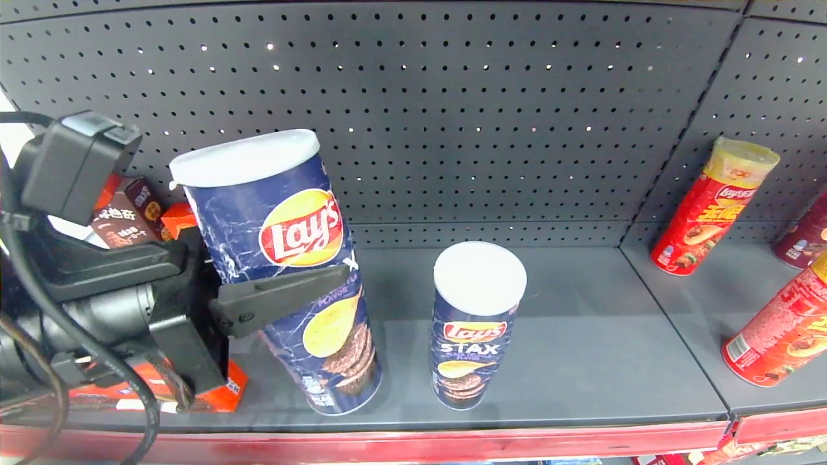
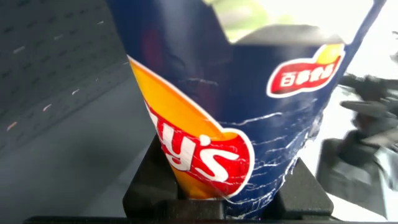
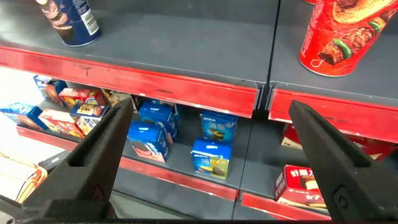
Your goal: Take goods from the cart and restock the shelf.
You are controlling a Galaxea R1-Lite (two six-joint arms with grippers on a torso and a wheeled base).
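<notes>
- blue chip can (image 1: 284, 194): two, counting the second can (image 1: 475, 342)
- red chip can (image 1: 707, 213): two, counting the other red can (image 1: 775, 336)
- dark red can (image 1: 804, 242): one
- small boxes (image 1: 123, 216), partly hidden: at least three
- blue boxes (image 3: 211, 158) on the lower shelf (image 3: 174, 175): at least four

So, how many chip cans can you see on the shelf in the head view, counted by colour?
Blue cans: 2
Red cans: 2
Dark red can: 1
Total: 5

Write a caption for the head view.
Left gripper holds a tilted chip can beside an upright can on the shelf.
</notes>
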